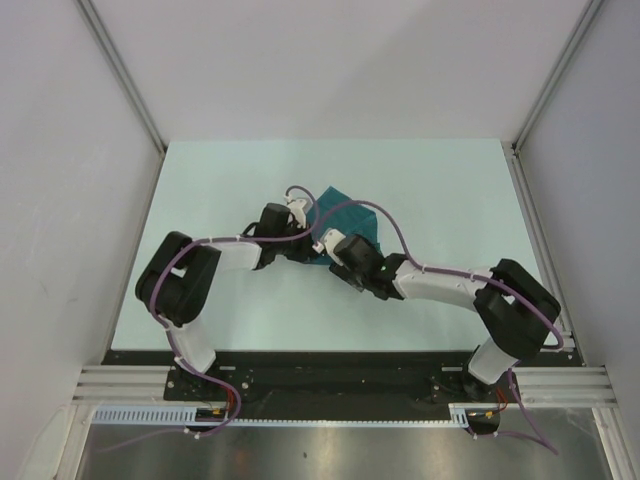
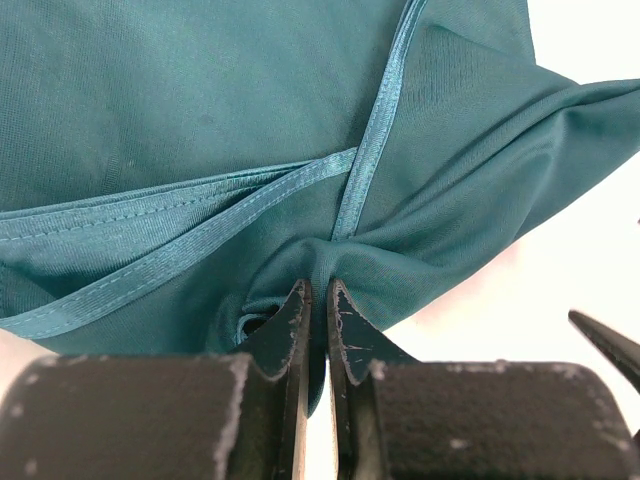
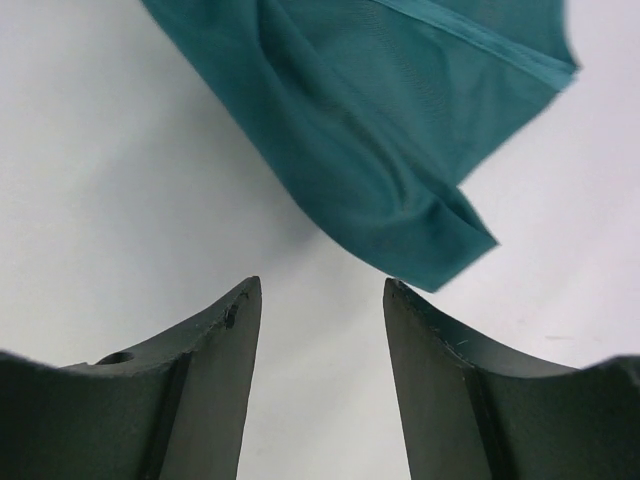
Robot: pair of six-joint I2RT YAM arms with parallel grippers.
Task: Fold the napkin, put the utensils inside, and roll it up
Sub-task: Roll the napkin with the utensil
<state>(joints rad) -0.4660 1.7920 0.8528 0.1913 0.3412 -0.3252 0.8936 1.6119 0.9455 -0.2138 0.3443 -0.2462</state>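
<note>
One fold half-made at most: napkin [image 1: 350, 225] bunched at centre of worktop [image 1: 450, 190]; left gripper [image 2: 317, 295] pinching gathered cloth; right gripper [image 3: 320, 290] spread, just short of free corner; no spoon in view; placing, rolling not yet done.

- The setting was a robotics laboratory test cell.
- Plain white panel walls [image 1: 320, 60] enclosed the pale green table [image 1: 420, 170] at its far, left and right edges.
- Aluminium frame posts [image 1: 118, 70] ran along the wall joints.
- The left arm [image 1: 190, 280] and right arm [image 1: 450, 285] were bolted to a black base plate [image 1: 330, 372] at the table's near edge.
- Purple cables [image 1: 398, 245] ran exposed along both arms.
- A slotted cable duct [image 1: 140, 413] and a bare sheet-metal surface [image 1: 330, 455] lay below the base plate.
</note>
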